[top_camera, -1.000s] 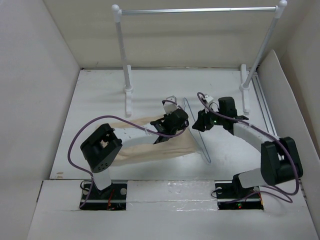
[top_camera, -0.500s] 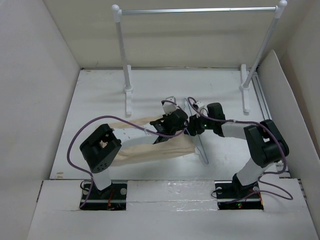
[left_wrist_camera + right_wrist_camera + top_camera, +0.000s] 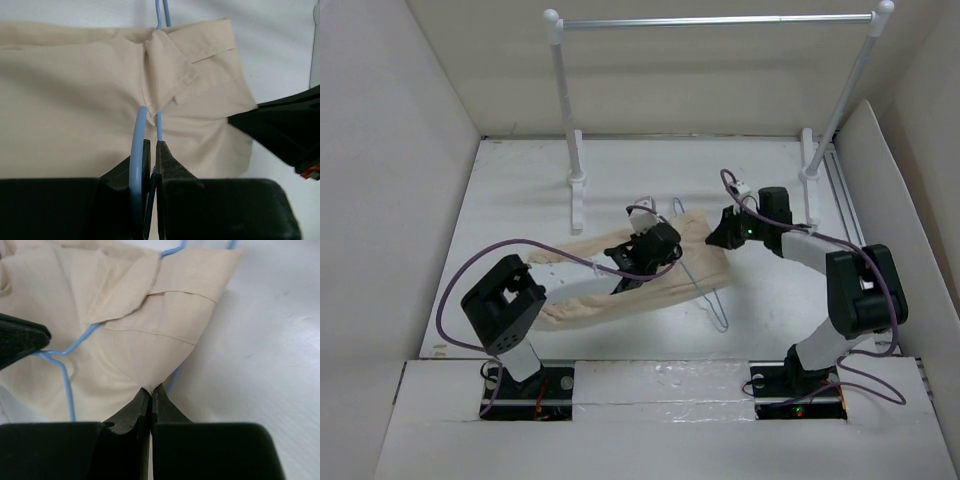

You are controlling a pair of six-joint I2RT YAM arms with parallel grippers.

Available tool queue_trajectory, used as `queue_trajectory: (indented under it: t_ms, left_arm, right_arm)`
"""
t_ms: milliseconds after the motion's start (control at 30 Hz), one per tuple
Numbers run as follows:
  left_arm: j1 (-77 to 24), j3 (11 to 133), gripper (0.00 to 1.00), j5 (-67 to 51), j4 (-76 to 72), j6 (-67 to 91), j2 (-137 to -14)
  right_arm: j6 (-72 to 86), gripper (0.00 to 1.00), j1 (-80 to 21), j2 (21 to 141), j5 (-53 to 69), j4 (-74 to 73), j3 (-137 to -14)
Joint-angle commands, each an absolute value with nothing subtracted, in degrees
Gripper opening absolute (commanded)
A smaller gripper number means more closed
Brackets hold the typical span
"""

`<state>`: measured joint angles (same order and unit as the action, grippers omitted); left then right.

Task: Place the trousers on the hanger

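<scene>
The right pincer (image 3: 151, 392), open wider a moment ago, is now clamped on a corner of the trousers (image 3: 650, 292), and that end has been drawn rightward across the hanger (image 3: 137, 135). The hanger's wire is gripped in the closed left pincer (image 3: 150, 150). The trousers are spread on the desk (image 3: 520, 190), only partly threaded; further pulling is judged necessary.

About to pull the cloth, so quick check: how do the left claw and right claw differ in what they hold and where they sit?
The left claw pinches the blue wire of the hanger; the right claw pinches a corner of the trousers. The left claw sits over the trousers' middle, the right claw at their right end. Both are shut.
</scene>
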<state>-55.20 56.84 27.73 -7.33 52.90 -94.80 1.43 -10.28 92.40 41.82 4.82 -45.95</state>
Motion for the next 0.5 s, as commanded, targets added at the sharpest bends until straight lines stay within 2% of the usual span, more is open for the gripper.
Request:
queue_trajectory:
  t_ms: [0, 200, 467]
  left_arm:
    - [-53.7, 51.43, 0.0, 31.2, 2.02, 50.97, -92.82]
    - [-53.09, 46.51, 0.0, 33.65, 5.18, 51.42, -89.23]
    - [-51.86, 41.84, 0.0, 35.77, 7.73, 49.57, -82.0]
  right_arm:
    - [-5.09, 0.0, -6.51, 91.05, 41.49, 0.27, -49.22]
    - [-6.15, 0.0, 0.08, 91.84, 40.79, -2.02, -48.34]
    - [-6.94, 0.0, 3.07, 92.9, 37.27, -4.04, -49.3]
